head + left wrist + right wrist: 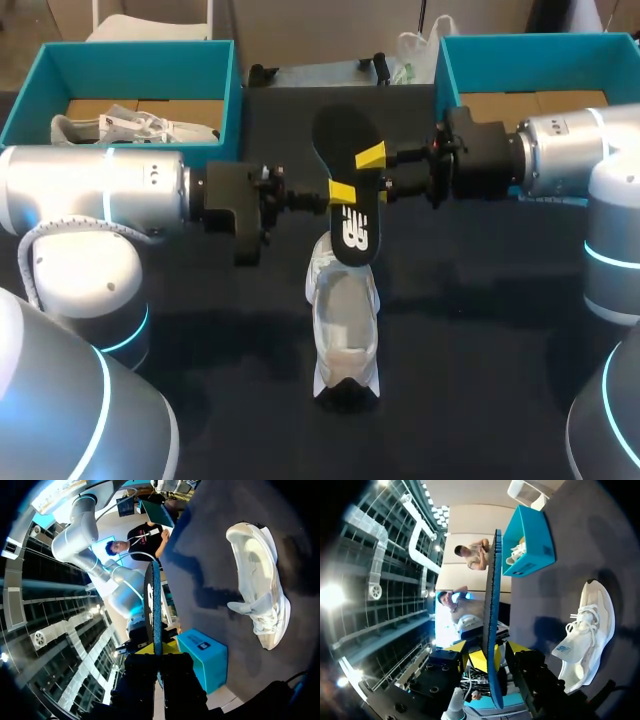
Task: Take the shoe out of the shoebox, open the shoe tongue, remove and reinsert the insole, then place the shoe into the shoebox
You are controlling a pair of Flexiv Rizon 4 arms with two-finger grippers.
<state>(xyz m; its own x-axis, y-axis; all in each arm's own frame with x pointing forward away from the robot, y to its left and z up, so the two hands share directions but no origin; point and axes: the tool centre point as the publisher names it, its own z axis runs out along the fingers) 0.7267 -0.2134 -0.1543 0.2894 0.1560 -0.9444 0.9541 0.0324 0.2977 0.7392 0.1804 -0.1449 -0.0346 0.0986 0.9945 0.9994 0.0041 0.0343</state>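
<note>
A black insole (346, 140) hangs in the air above a white shoe (345, 320) that lies on the dark table. My left gripper (338, 192) comes in from the left and is shut on the insole's lower part. In the left wrist view the insole (155, 605) rises edge-on from between that gripper's fingers (159, 655), with the shoe (255, 575) off to the side. My right gripper (375, 162) is at the insole's other edge. Seen from the right wrist, its yellow tips (490, 652) stand either side of the insole (492, 600) with gaps showing. The shoe (585, 630) lies below.
A teal shoebox (40, 90) at the back left holds another white shoe (130, 128). A second teal shoebox (450, 70) stands at the back right behind my right arm. Black clutter and a plastic bag (415, 50) lie along the far table edge.
</note>
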